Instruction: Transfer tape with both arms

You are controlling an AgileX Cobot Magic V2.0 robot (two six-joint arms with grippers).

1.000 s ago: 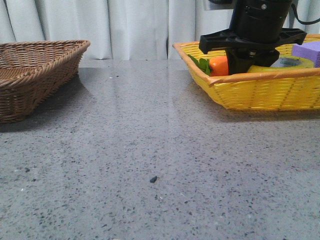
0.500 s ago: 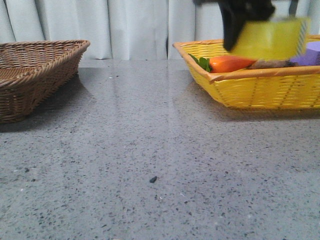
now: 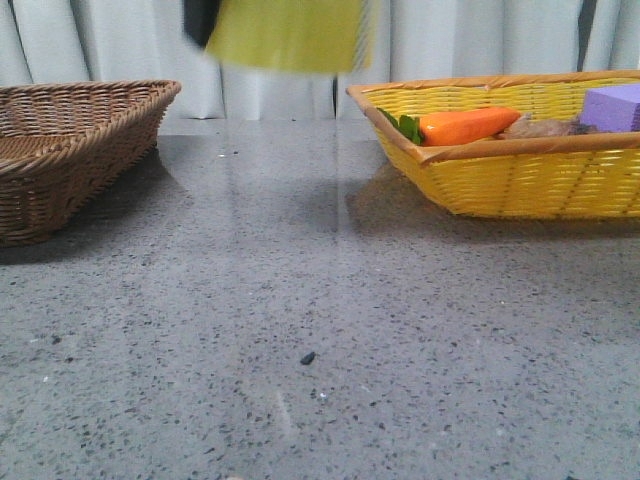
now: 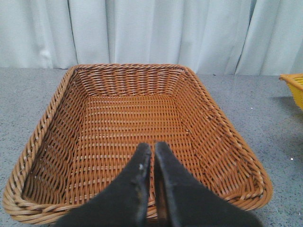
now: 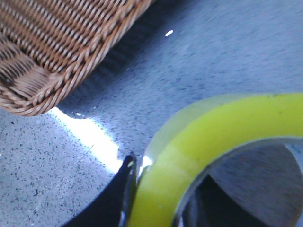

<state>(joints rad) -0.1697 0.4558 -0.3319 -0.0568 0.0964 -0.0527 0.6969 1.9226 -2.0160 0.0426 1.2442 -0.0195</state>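
The tape (image 3: 288, 36) is a blurred yellow roll at the top of the front view, high above the table between the two baskets. A bit of my black right gripper (image 3: 202, 20) shows at its left edge. In the right wrist view the tape (image 5: 218, 137) fills the lower right, and my right gripper (image 5: 161, 198) is shut on its wall, with one finger (image 5: 122, 191) outside the roll and the other inside the core. My left gripper (image 4: 152, 147) is shut and empty, above the near rim of the brown wicker basket (image 4: 128, 67). It does not show in the front view.
The brown basket (image 3: 70, 150) stands at the table's left; its corner also shows in the right wrist view (image 5: 52, 71). A yellow basket (image 3: 520, 185) at the right holds a carrot (image 3: 465, 125) and a purple block (image 3: 612, 105). The grey speckled table (image 3: 300, 300) lies between them.
My right gripper has lifted the tape out of the yellow basket and carried it up and to the left, to a spot above the middle of the table.
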